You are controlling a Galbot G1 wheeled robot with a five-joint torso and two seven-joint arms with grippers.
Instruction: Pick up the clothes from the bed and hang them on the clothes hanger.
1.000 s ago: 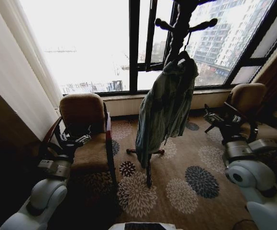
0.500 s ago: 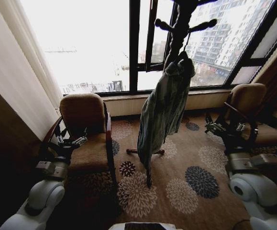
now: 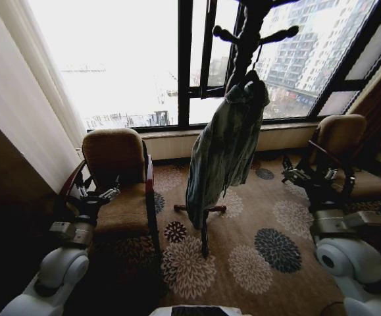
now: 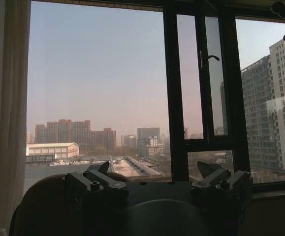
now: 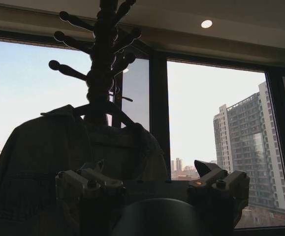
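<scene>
Head view shows me the denim jacket [image 3: 224, 148] hanging lengthwise down the coat stand [image 3: 243, 46] on its hanger, midway between my empty, open left end effector [image 3: 98, 195] and right end effector [image 3: 306, 175], the right slightly nearer.

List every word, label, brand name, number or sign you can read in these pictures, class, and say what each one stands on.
None: no text can be read in any view.
The light-blue denim jacket on the dark wooden coat stand shows no readable label.
The left gripper and right gripper, both open, show no readable marking.
The buildings outside the window show no legible signs.
</scene>
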